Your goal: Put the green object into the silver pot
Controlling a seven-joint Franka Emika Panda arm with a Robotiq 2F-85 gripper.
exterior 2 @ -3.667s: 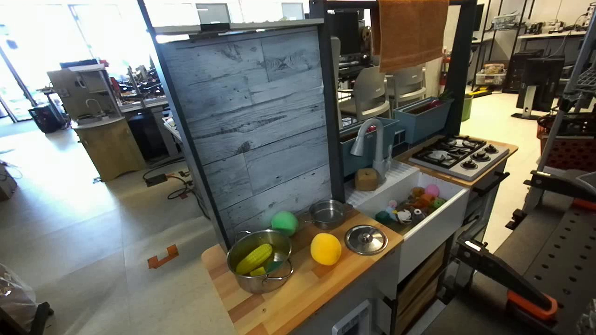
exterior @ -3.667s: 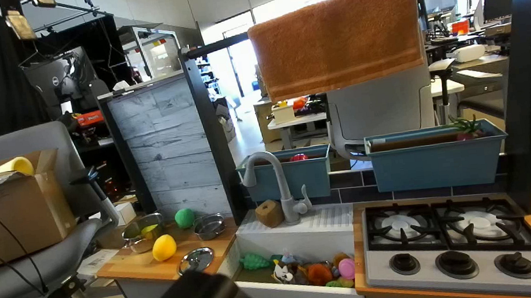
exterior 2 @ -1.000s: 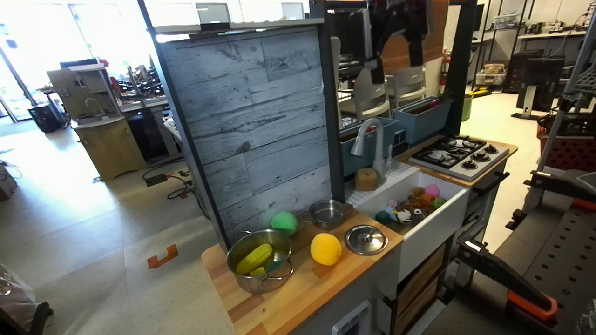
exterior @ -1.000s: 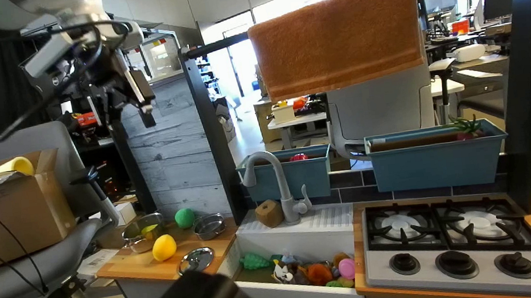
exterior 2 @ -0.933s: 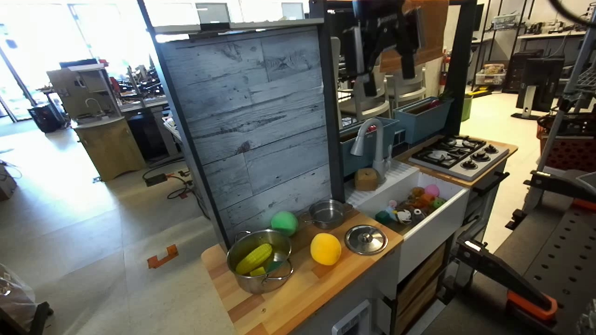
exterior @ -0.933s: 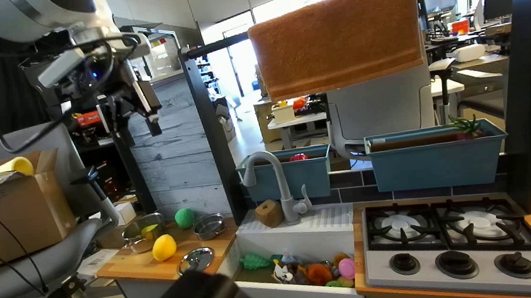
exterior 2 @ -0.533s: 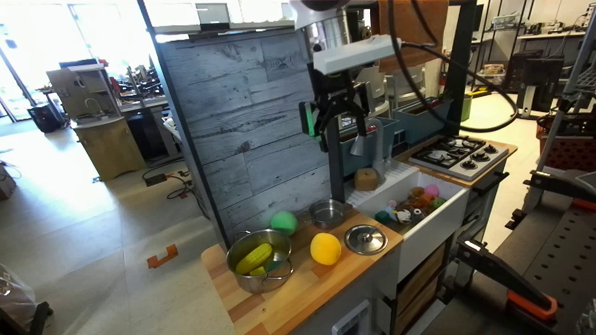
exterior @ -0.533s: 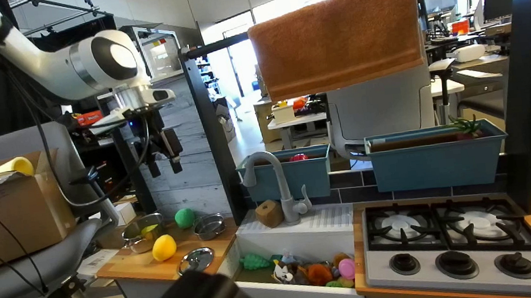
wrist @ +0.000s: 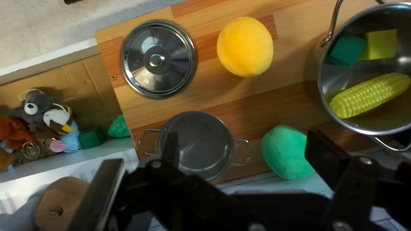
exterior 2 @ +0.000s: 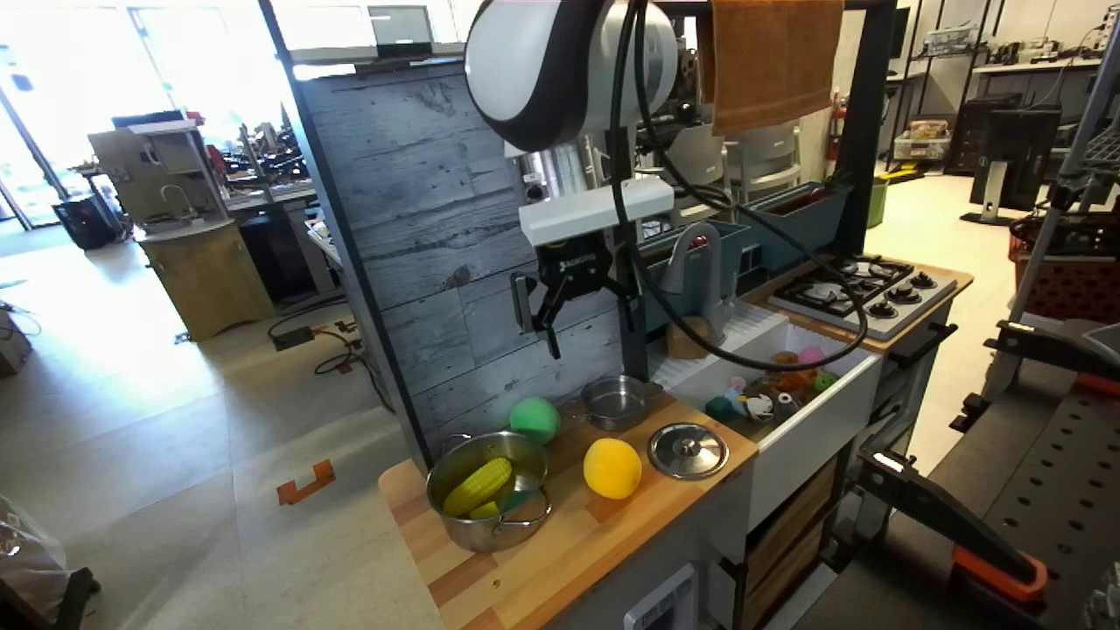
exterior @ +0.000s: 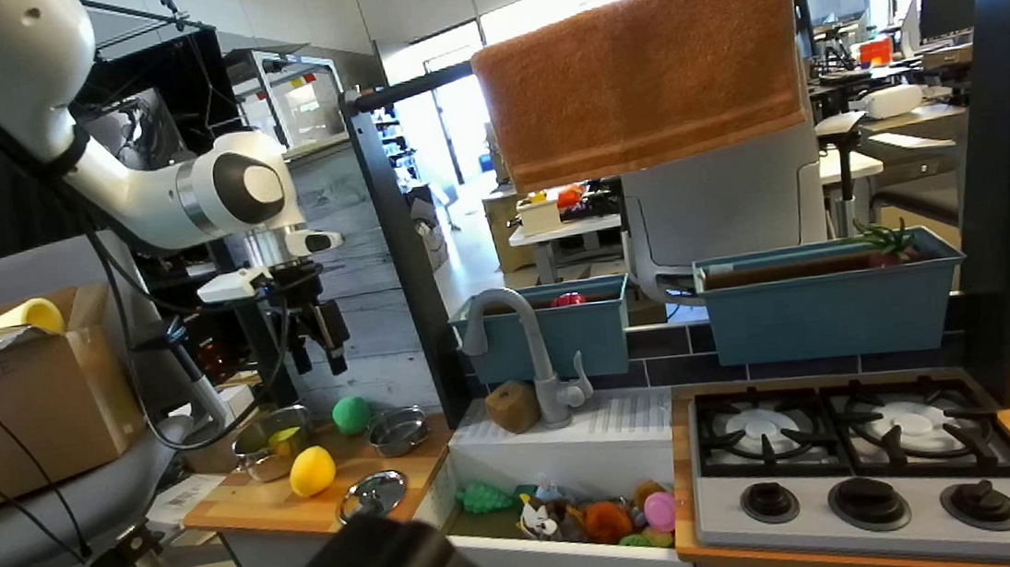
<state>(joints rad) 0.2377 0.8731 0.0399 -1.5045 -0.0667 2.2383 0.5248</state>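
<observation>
The green object [wrist: 284, 152], a rounded bright green lump, sits on the wooden counter against the panel, between two silver pots; it shows in both exterior views [exterior: 352, 415] [exterior 2: 535, 420]. The larger silver pot [exterior 2: 490, 535] holds a yellow corn cob [exterior 2: 477, 486] and yellow-green and dark green pieces; its rim shows in the wrist view [wrist: 322, 86]. A smaller shallow silver pot [wrist: 199, 144] with two handles stands on the green object's other side. My gripper [exterior 2: 595, 339] is open with nothing between its fingers, above the counter's back. In the wrist view [wrist: 243, 141], one finger overlaps the green object's edge.
A yellow rounded piece [exterior 2: 612, 469] and a silver lid [exterior 2: 688, 451] lie on the counter's front part. The upright wood panel [exterior 2: 490, 219] borders the counter's back. A sink [exterior 2: 818, 416] with several toys, a faucet [exterior: 535, 355] and a brown block [exterior: 512, 406] are beside it.
The arm, out of view at the earliest frames, has come in from above and descended over the counter's back, with the gripper now pointing down. The objects on the counter have not moved.
</observation>
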